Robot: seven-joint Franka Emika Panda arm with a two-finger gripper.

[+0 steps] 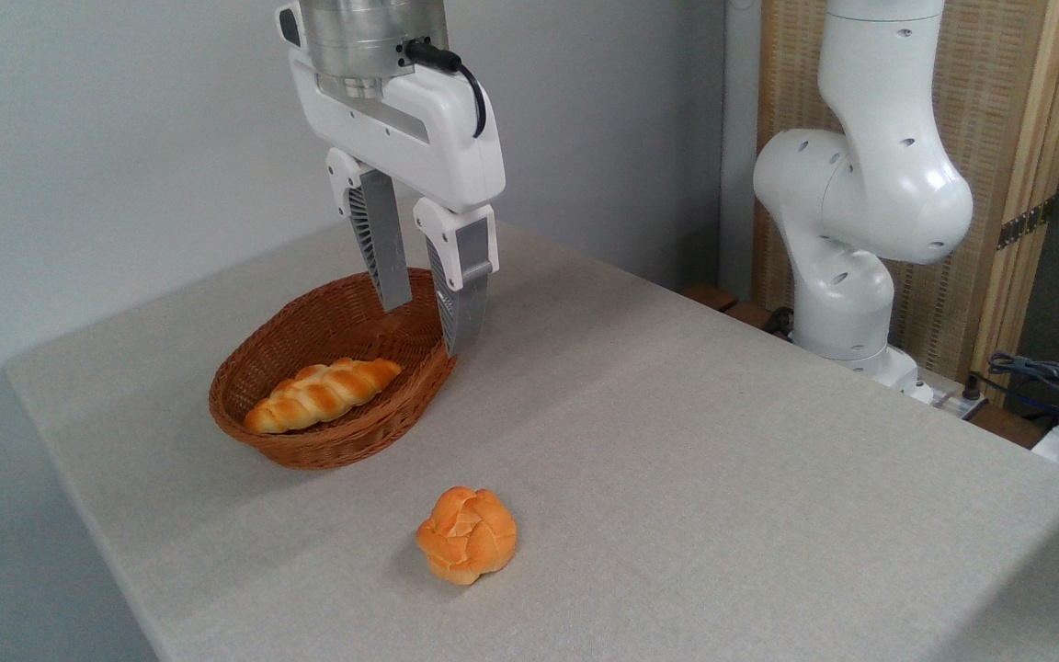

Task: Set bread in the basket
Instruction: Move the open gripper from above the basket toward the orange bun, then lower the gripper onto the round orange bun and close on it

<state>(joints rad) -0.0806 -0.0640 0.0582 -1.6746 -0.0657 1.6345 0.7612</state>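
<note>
A small round knotted bun (467, 547) with an orange-golden crust lies on the grey tablecloth near the front. Behind it to the left stands the oval reddish-brown wicker basket (309, 443). My gripper (427, 329) hangs open above the basket's right end, fingers pointing down, with nothing between them. The bun lies well below and in front of the fingertips, apart from them.
A long braided loaf (323, 393) lies inside the basket. The robot's white base and lower arm (851, 230) stand at the table's right rear. Cables (1053, 377) lie beyond the right edge. A wooden screen (1007, 138) stands behind.
</note>
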